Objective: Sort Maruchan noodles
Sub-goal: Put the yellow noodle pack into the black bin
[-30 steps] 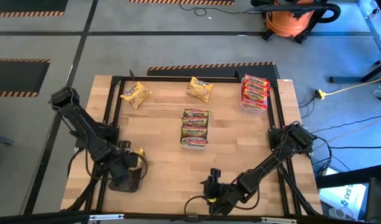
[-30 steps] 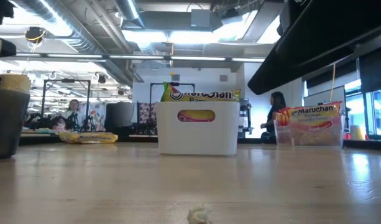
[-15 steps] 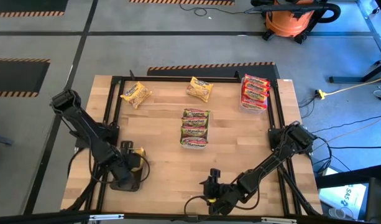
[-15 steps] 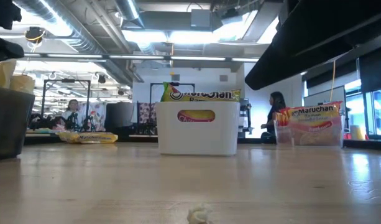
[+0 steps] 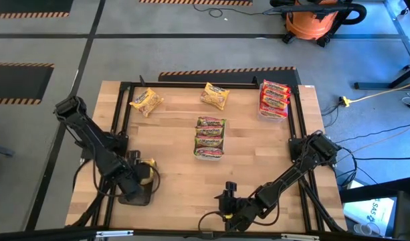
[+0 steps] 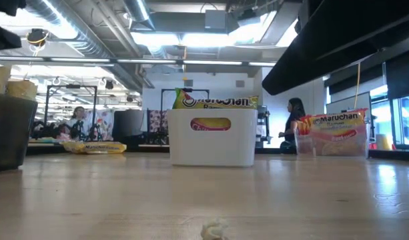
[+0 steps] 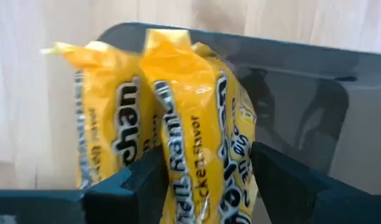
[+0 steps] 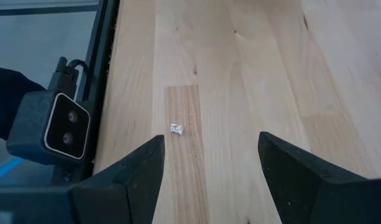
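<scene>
My left gripper (image 5: 143, 175) (image 7: 202, 174) stands over the dark tray (image 5: 132, 194) (image 7: 302, 81) near the table's left near corner, opening around a yellow noodle packet (image 7: 196, 124). A second yellow packet (image 7: 106, 124) stands on edge in that tray beside it. Two more yellow packets (image 5: 146, 102) (image 5: 215, 96) lie flat near the far edge. Green packets (image 5: 209, 137) fill a white tray (image 6: 211, 143) mid-table. Red packets (image 5: 273, 99) sit in a clear tray (image 6: 334, 137) at the far right. My right gripper (image 5: 228, 202) (image 8: 209, 162) waits open at the near edge. My left gripper straddles the yellow packet across its thickness, one finger (image 7: 150, 180) by each flat face, near the packet's upper end (image 7: 202, 158). The fingers come from above, pointing down into the dark tray. The packet rests on edge below them, its lower end (image 7: 168, 43) down inside the tray.
A black frame rail (image 5: 205, 85) runs round the table top. A small white crumb (image 8: 176, 129) lies on the bare wood near my right gripper. An orange shop vacuum (image 5: 315, 23) stands on the floor beyond the far edge. People sit in the room behind (image 6: 294, 127).
My left gripper has shifted slightly over the dark tray while opening around its yellow packet, and the yellow packets showing above the tray's rim have changed position a little. The right arm has kept still.
</scene>
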Controlling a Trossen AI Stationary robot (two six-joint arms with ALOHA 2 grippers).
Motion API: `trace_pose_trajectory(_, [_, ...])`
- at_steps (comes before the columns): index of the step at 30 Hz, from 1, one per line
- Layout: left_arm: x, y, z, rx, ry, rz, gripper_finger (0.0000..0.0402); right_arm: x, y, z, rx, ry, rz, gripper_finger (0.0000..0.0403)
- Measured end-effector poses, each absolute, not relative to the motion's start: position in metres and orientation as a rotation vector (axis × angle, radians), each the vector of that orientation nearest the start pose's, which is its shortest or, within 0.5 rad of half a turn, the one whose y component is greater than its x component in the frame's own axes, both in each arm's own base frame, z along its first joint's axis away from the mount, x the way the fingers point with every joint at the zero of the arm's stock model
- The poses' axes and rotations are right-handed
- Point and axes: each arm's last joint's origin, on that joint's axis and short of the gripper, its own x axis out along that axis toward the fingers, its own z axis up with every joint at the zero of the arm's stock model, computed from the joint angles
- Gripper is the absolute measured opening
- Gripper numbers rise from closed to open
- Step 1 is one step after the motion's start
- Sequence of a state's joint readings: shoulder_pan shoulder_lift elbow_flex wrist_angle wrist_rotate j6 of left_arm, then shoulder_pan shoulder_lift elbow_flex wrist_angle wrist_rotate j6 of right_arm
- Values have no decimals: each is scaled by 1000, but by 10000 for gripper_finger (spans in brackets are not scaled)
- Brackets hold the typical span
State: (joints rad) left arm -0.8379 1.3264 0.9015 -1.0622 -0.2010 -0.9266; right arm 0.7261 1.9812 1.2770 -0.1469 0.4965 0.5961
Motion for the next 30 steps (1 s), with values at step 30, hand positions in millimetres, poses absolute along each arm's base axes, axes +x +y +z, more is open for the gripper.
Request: trace_pose_trajectory(30, [218,-3,297,-340,1153,902,214,301,237,131,100,724,-14,237])
